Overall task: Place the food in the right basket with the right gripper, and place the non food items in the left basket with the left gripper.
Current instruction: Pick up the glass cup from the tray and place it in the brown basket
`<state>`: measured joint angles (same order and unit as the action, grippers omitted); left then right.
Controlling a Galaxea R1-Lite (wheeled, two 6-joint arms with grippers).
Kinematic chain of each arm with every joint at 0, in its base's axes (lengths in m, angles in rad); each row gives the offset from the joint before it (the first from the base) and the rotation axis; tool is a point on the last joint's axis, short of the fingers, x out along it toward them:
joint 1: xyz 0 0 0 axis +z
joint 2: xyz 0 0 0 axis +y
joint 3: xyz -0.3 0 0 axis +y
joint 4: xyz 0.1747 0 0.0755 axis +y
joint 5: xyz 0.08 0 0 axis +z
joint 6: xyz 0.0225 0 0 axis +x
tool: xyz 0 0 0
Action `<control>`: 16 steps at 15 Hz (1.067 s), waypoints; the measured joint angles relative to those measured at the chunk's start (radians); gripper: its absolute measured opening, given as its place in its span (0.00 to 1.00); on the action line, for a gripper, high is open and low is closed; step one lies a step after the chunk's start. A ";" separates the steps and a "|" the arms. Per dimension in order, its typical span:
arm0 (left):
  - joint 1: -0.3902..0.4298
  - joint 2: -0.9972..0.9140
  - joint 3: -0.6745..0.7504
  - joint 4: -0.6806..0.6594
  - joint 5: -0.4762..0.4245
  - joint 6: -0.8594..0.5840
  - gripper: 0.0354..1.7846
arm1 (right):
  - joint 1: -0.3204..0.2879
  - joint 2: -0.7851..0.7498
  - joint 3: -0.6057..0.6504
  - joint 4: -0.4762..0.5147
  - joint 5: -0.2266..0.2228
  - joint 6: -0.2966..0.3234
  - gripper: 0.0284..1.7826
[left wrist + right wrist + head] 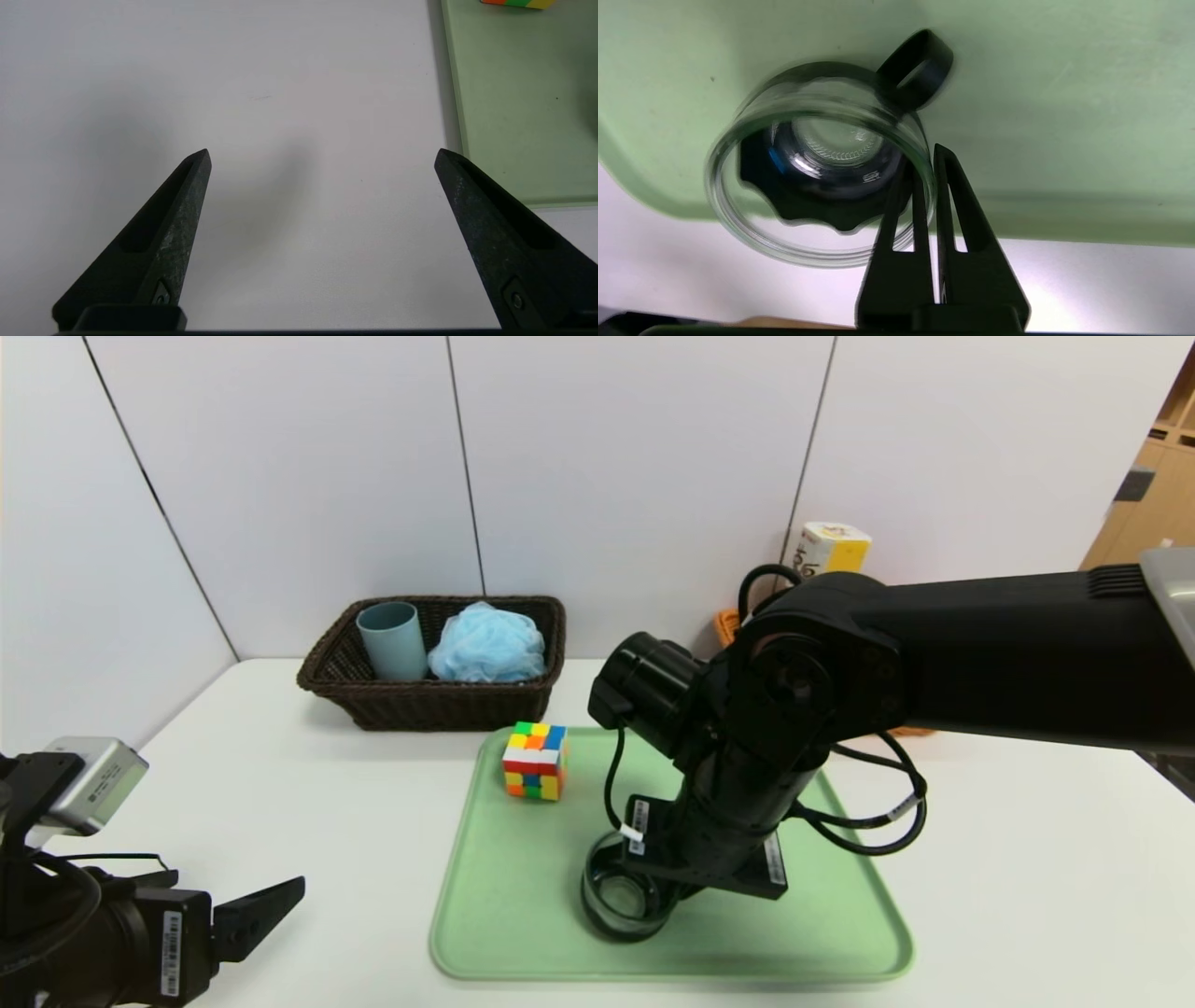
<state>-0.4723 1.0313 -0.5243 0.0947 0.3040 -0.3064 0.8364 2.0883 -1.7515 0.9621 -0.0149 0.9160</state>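
My right gripper (927, 156) is shut on the rim of the clear glass mug (817, 163). One finger is inside the glass and one is outside, beside the black handle (917, 67). The mug (618, 899) is at the front of the green tray (509, 896). The puzzle cube (535, 761) stands at the tray's back left. The dark brown basket (420, 705) holds the blue-grey cup (392, 639) and the blue sponge (487, 642). The yellow carton (831, 549) stands behind my right arm. The orange-tan basket (726, 625) is mostly hidden, and the red can is hidden. My left gripper (322, 156) is open and empty over the table.
The white table (280, 784) meets a white wall behind the baskets. The tray's left edge (455, 116) lies just right of my left gripper, with the cube's lower edge (518, 3) beyond. My right arm (980, 653) crosses above the table's right half.
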 joint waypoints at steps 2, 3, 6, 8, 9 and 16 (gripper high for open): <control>0.000 -0.001 0.002 0.000 0.000 0.000 0.94 | 0.002 -0.001 -0.003 0.000 0.011 0.003 0.02; 0.000 -0.001 0.003 0.000 0.001 0.000 0.94 | 0.002 -0.003 -0.014 0.002 0.012 0.013 0.02; 0.000 -0.004 0.008 0.000 -0.001 0.002 0.94 | -0.001 -0.013 -0.103 0.033 0.021 0.034 0.02; 0.000 -0.007 0.010 0.000 0.000 0.002 0.94 | -0.011 -0.026 -0.175 0.031 0.023 0.039 0.02; -0.001 -0.007 0.012 0.000 0.000 0.001 0.94 | -0.017 -0.037 -0.190 -0.006 0.023 0.039 0.02; -0.001 -0.012 0.027 0.000 0.000 0.005 0.94 | -0.059 -0.050 -0.204 -0.561 0.017 -0.130 0.02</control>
<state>-0.4738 1.0189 -0.4972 0.0951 0.3040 -0.3015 0.7779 2.0387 -1.9560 0.4015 0.0019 0.7855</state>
